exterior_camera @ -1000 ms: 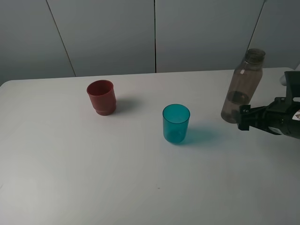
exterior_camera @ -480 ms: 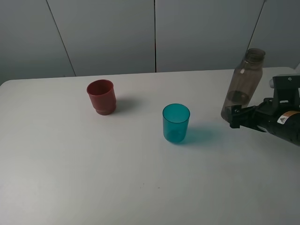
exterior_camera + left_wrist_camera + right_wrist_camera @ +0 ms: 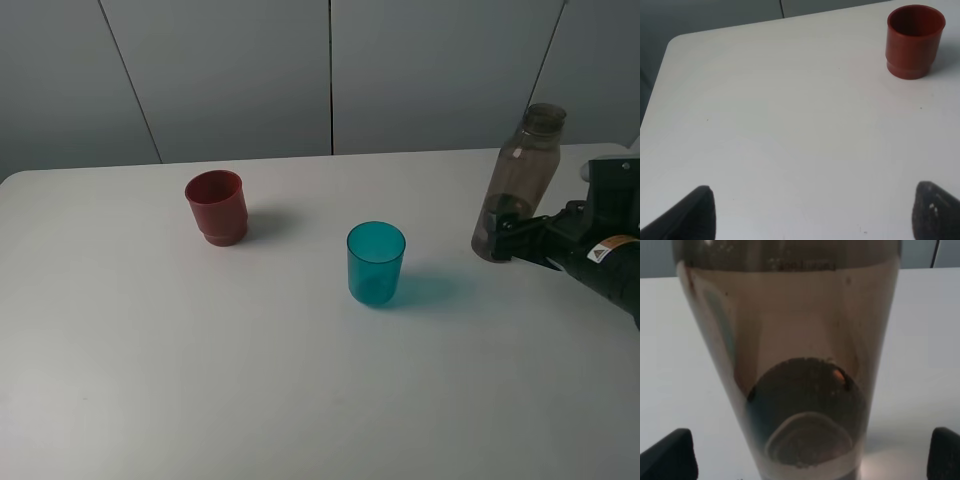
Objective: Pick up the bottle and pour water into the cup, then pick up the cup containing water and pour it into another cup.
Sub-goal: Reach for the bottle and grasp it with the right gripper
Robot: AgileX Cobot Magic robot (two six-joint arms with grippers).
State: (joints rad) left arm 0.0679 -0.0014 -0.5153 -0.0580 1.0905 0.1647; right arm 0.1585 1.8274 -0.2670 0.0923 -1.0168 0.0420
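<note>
1. The bottle (image 3: 518, 190) is standing upright near the right edge of the table (image 3: 300, 400), well apart from the teal cup (image 3: 376, 263) and further still from the red cup (image 3: 216, 206).
2. The right gripper (image 3: 505, 238) is sitting low against the bottle. In the right wrist view its fingers are showing spread wide, one on each side of the bottle, not pressing on it.
3. The left gripper (image 3: 810, 212) is hanging over bare table with its fingers apart and nothing between them.
4. The bottle is appearing dark only in its lower part, so it is probably carrying little water and weighing little.
5. The wall is looking thin, smooth and glossy. It is likely to flex under a hard squeeze and to slip under a weak one.
6. The lower body, where the fingers are waiting, is offering the widest and straightest surface. A hold there is suiting the tilt toward the teal cup.
7. Both cups are standing upright with their mouths open.
</note>
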